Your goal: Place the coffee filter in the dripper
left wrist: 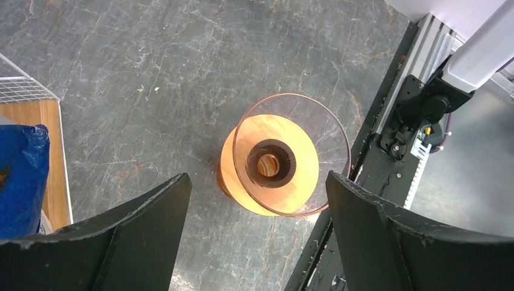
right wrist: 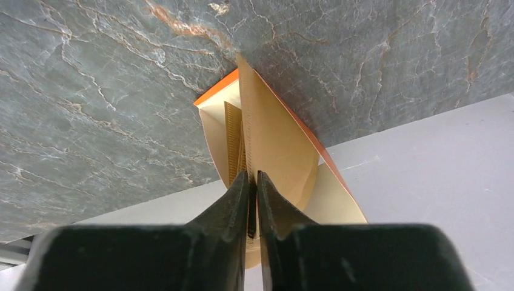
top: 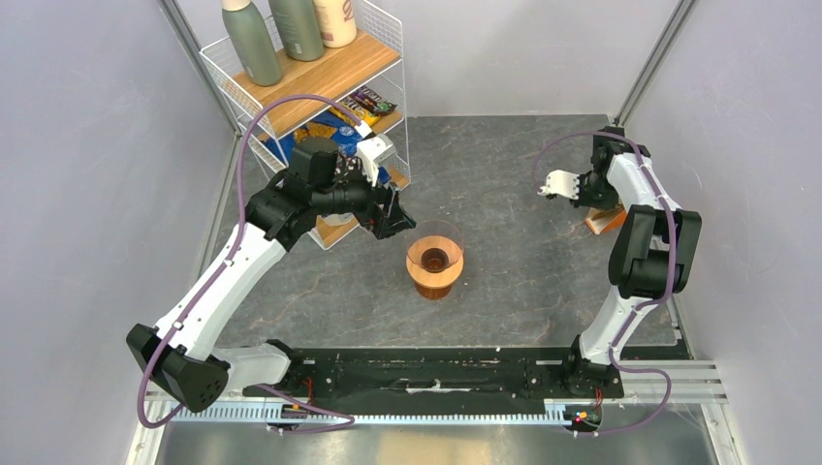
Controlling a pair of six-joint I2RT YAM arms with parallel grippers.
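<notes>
A tall wire shelf (top: pixel 320 92) stands at the far left of the table (top: pixel 514 281), with 3 bottles (top: pixel 254 44) on top and snack bags lower down. The left gripper (top: pixel 393 213) hangs just beside this shelf. Its 2 fingers (left wrist: pixel 145 236) are spread wide with nothing between them. Below it, in the middle of the table, the dripper (top: pixel 434 250) sits on a round wooden ring (left wrist: pixel 228 159) on top of an amber beaker (top: pixel 433 287). Nothing covers the dripper's open top.

The table around the dripper is bare grey stone. The black rail (top: pixel 436 373) runs along the near edge. The right gripper (top: pixel 593 205) is far over on the right, close to the grey wall (top: pixel 756 194).

The right gripper is pinched tight on the coffee filter (right wrist: pixel 276 145). The filter is thin, light-brown paper with a ribbed seam, and it stands up out of the orange-and-cream pack (right wrist: pixel 209 118). The pack lies near the table's right edge, well apart from the dripper. The dripper is a clear cone with a thin rim, and the wooden ring shows right through it.
</notes>
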